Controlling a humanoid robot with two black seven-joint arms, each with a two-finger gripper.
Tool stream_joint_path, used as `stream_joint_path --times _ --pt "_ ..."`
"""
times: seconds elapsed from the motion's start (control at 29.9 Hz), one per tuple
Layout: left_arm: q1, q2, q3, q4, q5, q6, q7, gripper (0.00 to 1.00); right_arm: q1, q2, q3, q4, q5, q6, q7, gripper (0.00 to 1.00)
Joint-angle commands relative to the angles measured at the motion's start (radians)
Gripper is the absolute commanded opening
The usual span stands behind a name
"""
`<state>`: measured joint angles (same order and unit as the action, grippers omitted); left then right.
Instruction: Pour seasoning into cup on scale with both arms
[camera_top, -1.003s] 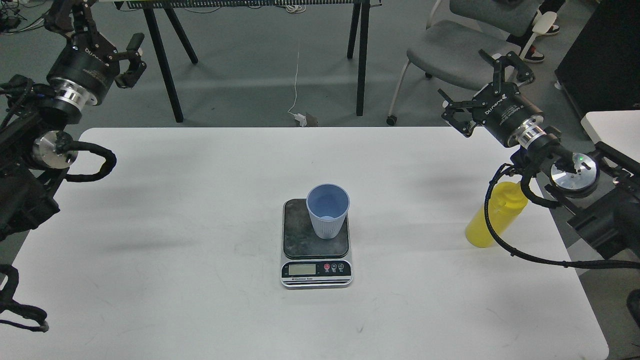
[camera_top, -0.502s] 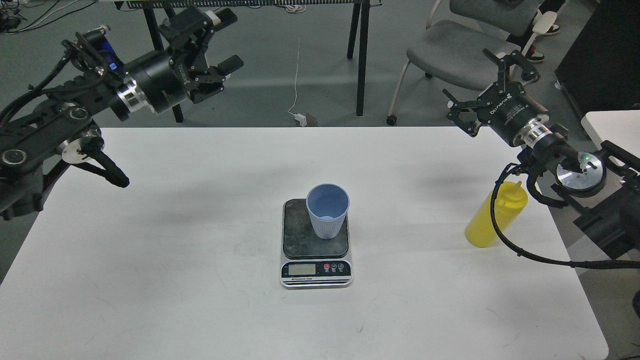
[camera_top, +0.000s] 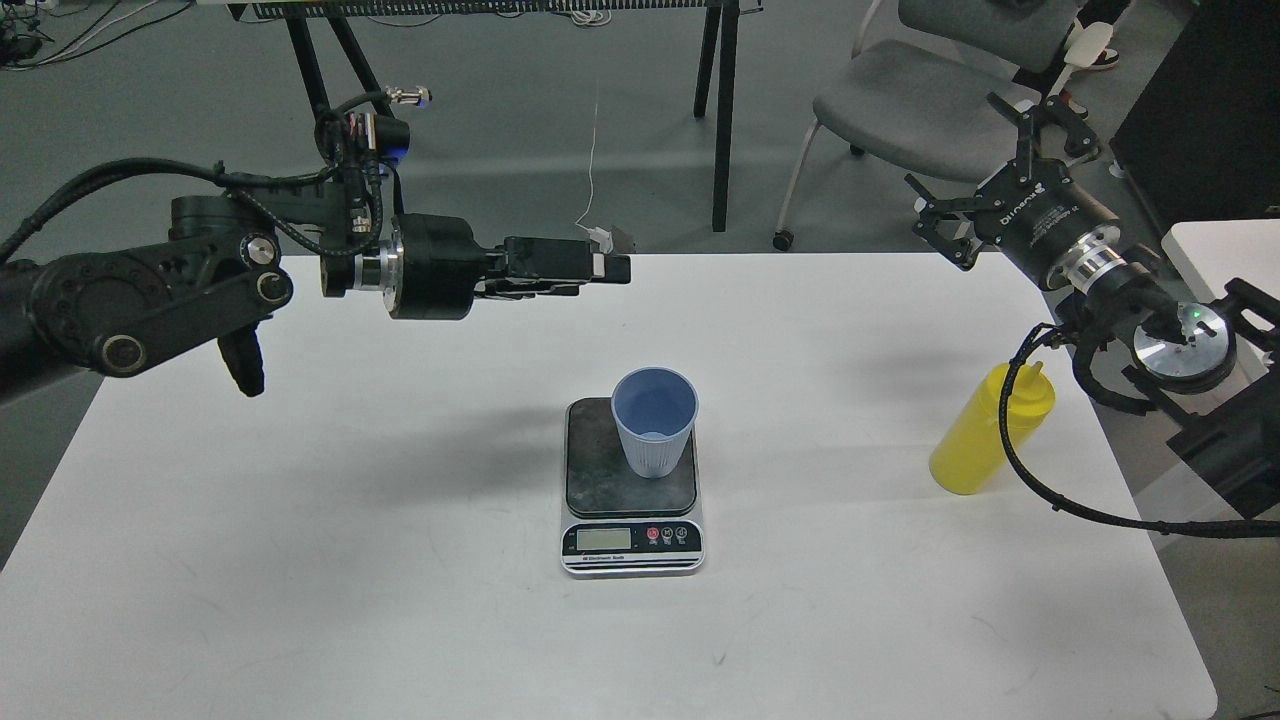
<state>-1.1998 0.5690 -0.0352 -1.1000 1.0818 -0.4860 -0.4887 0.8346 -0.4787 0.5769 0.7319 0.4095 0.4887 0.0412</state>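
Note:
The light blue ribbed cup (camera_top: 655, 425) stands upright on the dark platform of the scale (camera_top: 600, 475) at the table's middle. The yellow seasoning bottle (camera_top: 985, 440) stands at the right edge of the table, partly crossed by my right arm's cable. My left gripper (camera_top: 605, 268) points right over the table's far edge, above and behind-left of the cup. It is seen side-on, so its fingers cannot be told apart. My right gripper (camera_top: 985, 170) is open and empty, raised beyond the table's far right corner, above and behind the bottle.
The white table (camera_top: 350, 560) bears only the scale and the bottle. A grey chair (camera_top: 900, 110) and black table legs (camera_top: 722, 120) stand behind it. A second white surface (camera_top: 1225, 250) is at the far right.
My left arm swung from the far left down and rightward, and its gripper now points rightward along the table's far edge. My right gripper drifted slightly right and up. The cup, scale and bottle stayed put.

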Motion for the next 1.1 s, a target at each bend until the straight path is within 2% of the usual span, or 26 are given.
stream_joint_path --times 0.0,0.13,0.2,0.67,0.8,0.87,0.94,1.07 --pt "-0.001 -0.03 0.015 0.018 0.029 0.012 0.0 0.99 0.0 -0.001 0.0 0.0 0.0 0.0 0.0 0.99" --pt "-0.003 -0.092 0.116 0.098 0.096 0.095 0.028 0.99 0.0 -0.008 0.0 0.0 0.0 0.0 0.0 0.99" --pt "-0.003 -0.119 0.141 0.135 0.099 0.112 0.021 0.99 0.0 -0.009 0.0 0.0 0.0 0.0 0.0 0.99" --pt "-0.006 -0.132 0.084 0.134 0.017 0.104 0.0 0.99 -0.009 -0.037 0.008 -0.005 -0.005 0.0 0.04 0.99" --pt "-0.007 -0.12 -0.026 0.156 -0.123 0.073 0.0 0.99 -0.011 -0.038 0.006 -0.008 -0.005 0.0 0.039 0.99" --pt "0.0 -0.115 -0.145 0.254 -0.303 0.06 0.013 0.99 -0.012 -0.038 0.006 -0.005 -0.005 0.0 0.039 0.99" --pt "0.003 -0.123 -0.227 0.383 -0.487 0.035 0.044 0.99 -0.012 -0.038 0.006 -0.003 -0.005 0.0 0.039 0.99" --pt "0.016 -0.147 -0.255 0.647 -0.81 0.02 0.088 0.99 -0.012 -0.038 0.008 -0.002 -0.005 0.0 0.039 0.99"
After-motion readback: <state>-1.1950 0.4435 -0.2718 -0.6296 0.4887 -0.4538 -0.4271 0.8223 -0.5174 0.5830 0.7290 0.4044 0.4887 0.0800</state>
